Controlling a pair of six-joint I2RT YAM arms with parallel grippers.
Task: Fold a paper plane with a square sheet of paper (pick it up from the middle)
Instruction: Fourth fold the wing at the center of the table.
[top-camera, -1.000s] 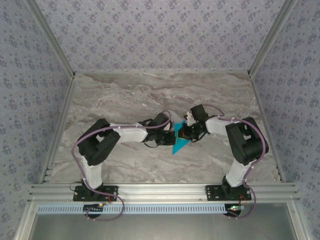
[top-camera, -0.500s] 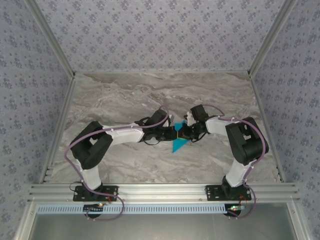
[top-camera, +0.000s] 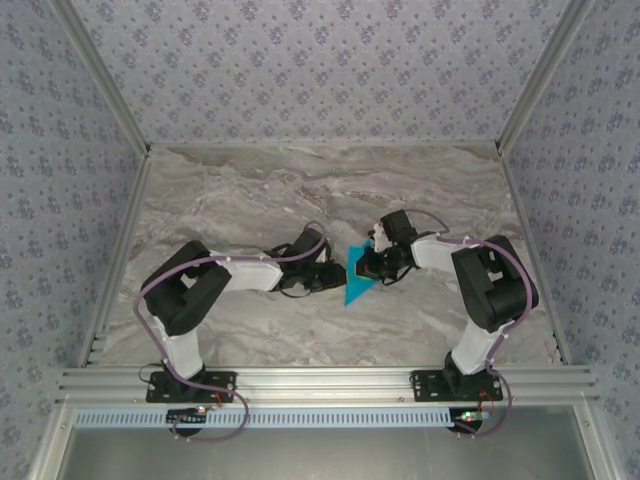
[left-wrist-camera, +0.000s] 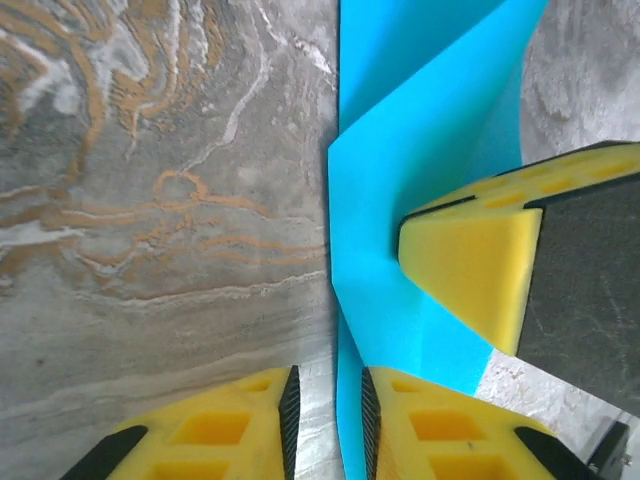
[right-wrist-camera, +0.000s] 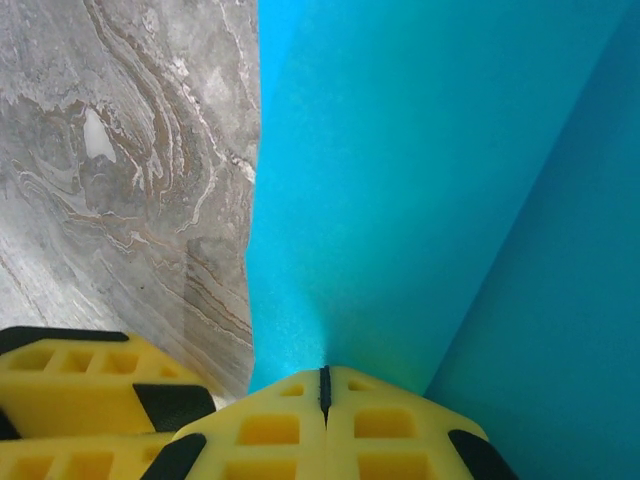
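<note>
My right gripper clamped on the folded cyan sheet of paper, my left gripper slightly apart at its edge

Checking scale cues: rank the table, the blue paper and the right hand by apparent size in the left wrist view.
Largest to smallest: table, blue paper, right hand. The last two look close; the frame crops the hand.
</note>
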